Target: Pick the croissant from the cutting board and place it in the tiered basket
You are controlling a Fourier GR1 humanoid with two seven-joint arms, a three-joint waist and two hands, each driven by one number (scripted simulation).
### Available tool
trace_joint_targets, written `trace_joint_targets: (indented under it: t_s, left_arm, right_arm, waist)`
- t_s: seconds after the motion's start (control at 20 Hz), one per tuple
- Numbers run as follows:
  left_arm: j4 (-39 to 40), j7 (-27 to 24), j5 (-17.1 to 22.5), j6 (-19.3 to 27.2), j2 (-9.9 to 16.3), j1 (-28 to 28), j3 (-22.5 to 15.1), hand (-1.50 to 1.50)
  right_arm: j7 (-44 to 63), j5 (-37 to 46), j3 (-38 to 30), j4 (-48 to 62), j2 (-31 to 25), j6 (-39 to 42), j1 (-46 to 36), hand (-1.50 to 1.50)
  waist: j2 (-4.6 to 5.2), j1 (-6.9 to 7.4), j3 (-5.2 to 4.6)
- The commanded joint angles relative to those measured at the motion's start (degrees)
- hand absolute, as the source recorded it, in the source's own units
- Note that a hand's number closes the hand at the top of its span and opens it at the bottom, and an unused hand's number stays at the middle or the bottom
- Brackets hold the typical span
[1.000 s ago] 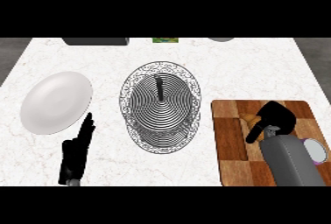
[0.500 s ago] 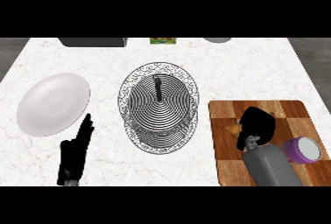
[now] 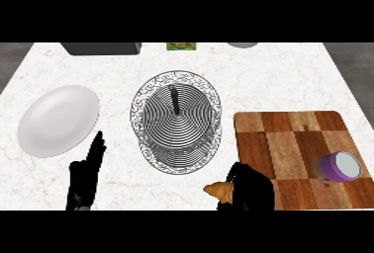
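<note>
The right hand [image 3: 248,190], low beside the cutting board's [image 3: 292,148] left edge, curls round the golden-brown croissant [image 3: 221,190] jutting leftward over the counter [image 3: 292,79], below the wire tiered basket [image 3: 175,121], while the left hand [image 3: 86,175] rests with straight fingers.

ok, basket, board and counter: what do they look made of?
Basket: looks like dark metal wire, seen as thin concentric rings with gaps and a scrolled rim around a centre post.
Board: wood, by the checkered light and dark brown blocks with grain; finish looks matte.
Counter: white with faint grey veins, so marble or a stone-look laminate; cannot tell which.
</note>
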Motion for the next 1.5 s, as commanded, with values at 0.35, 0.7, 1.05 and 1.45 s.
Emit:
trace_joint_targets:
  t_s: [0.35,0.7,1.05,1.45]
  left_arm:
    - [-1.05,0.21,0.22,0.44,0.19,2.59,0.52,0.0]
    - [-1.36,-0.58,-0.49,0.41,0.45,1.6,0.2,0.0]
    - [-0.82,-0.36,-0.62,-0.42,0.16,1.53,-0.77,0.0]
    - [-1.04,0.23,0.34,-1.9,0.51,0.26,-0.67,0.0]
  right_arm:
    - [13.38,18.44,13.37,-33.07,1.47,-3.68,3.92,1.5]
    - [13.42,29.1,17.93,-38.84,1.34,7.63,-0.91,1.5]
    - [14.93,28.41,14.7,-38.86,1.31,11.34,-6.42,1.5]
    - [19.07,23.62,7.35,-37.54,1.44,14.14,-14.28,1.5]
  waist:
    - [-0.77,-1.68,0.02]
    - [-0.05,-0.45,-0.04]
    - [0.45,0.98,-0.04]
    - [1.22,2.87,-0.07]
